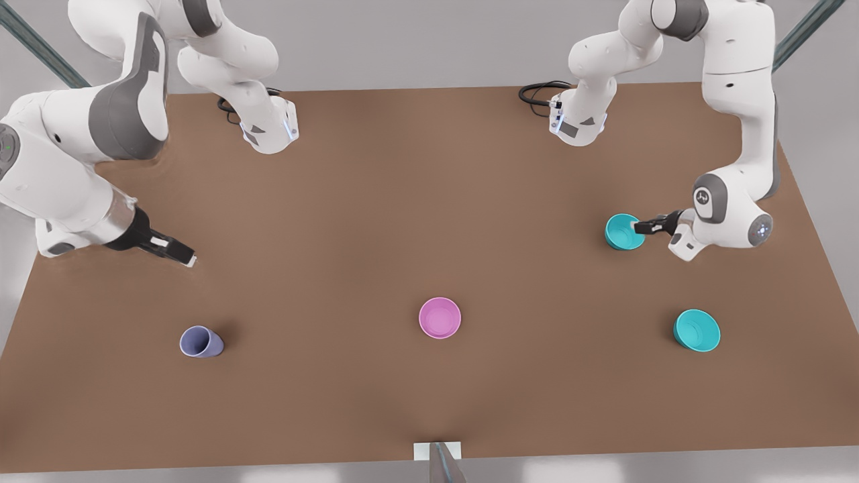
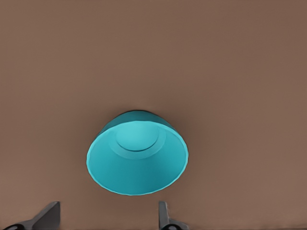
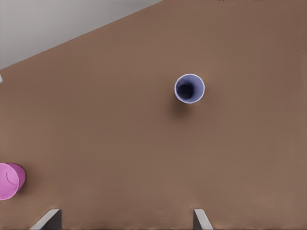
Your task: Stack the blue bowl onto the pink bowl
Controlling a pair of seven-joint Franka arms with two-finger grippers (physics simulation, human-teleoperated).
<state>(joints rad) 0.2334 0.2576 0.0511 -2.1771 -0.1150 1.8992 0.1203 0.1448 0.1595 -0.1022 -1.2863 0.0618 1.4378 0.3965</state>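
One blue bowl (image 1: pixel 623 232) (image 2: pixel 137 158) rests upright on the brown table at the front view's right. My left gripper (image 1: pixel 639 228) (image 2: pixel 106 221) is open right beside it, its fingertips at the bowl's near rim and nothing held between them. The pink bowl (image 1: pixel 439 317) (image 3: pixel 9 180) stands alone at the table's middle, nearer the front edge. At the front view's left my right gripper (image 1: pixel 182 254) (image 3: pixel 125 221) hovers open and empty, waiting above bare table.
A second turquoise bowl (image 1: pixel 696 330) sits toward the front right. A lavender cup (image 1: pixel 200 342) (image 3: pixel 189 88) stands at the front left. Both arm bases (image 1: pixel 272 131) with cables are at the back edge. The table (image 1: pixel 376 201) has wide bare room in its middle.
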